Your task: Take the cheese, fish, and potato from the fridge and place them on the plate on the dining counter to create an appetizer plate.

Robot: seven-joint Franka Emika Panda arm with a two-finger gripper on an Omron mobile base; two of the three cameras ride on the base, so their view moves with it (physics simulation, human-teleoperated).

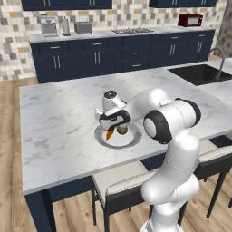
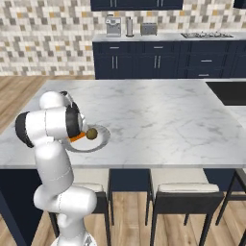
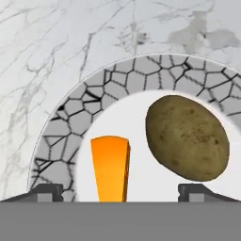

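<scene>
Seen from the hand: gripper [image 3: 120, 190] spread wide above the plate [image 3: 70, 122], its two dark fingertips [image 3: 46, 192] standing far apart at the bottom edge, nothing held between them. Cheese [image 3: 111, 167], an orange wedge, lying on the plate's pale centre between the open fingertips, clear of both. Potato [image 3: 187, 137], brown and speckled, resting on the plate just right of the cheese, a narrow strip of white between the two. Cracked grey rim curving round both foods, white veined marble of the dining counter [image 3: 56, 52] beyond it.

From the left base camera: gripper [image 1: 111, 121] hanging low over the plate [image 1: 102, 136], near the counter's [image 1: 59, 118] near edge, cheese [image 1: 109, 134] and potato [image 1: 121, 129] side by side under it. White arm [image 1: 172, 149] bent over from the lower right. Stools [image 1: 122, 181] tucked beneath the counter's near edge. Sink [image 1: 199, 73] at far right; navy cabinets [image 1: 113, 56], toaster [image 1: 83, 27] and red microwave [image 1: 190, 20] along the tiled far wall.

From the right base camera: potato [image 2: 92, 133] and an orange sliver of cheese [image 2: 77, 137] on the plate [image 2: 98, 142], partly hidden behind the arm [image 2: 50, 129]. Counter [image 2: 163, 120] stretching away to the right.
</scene>
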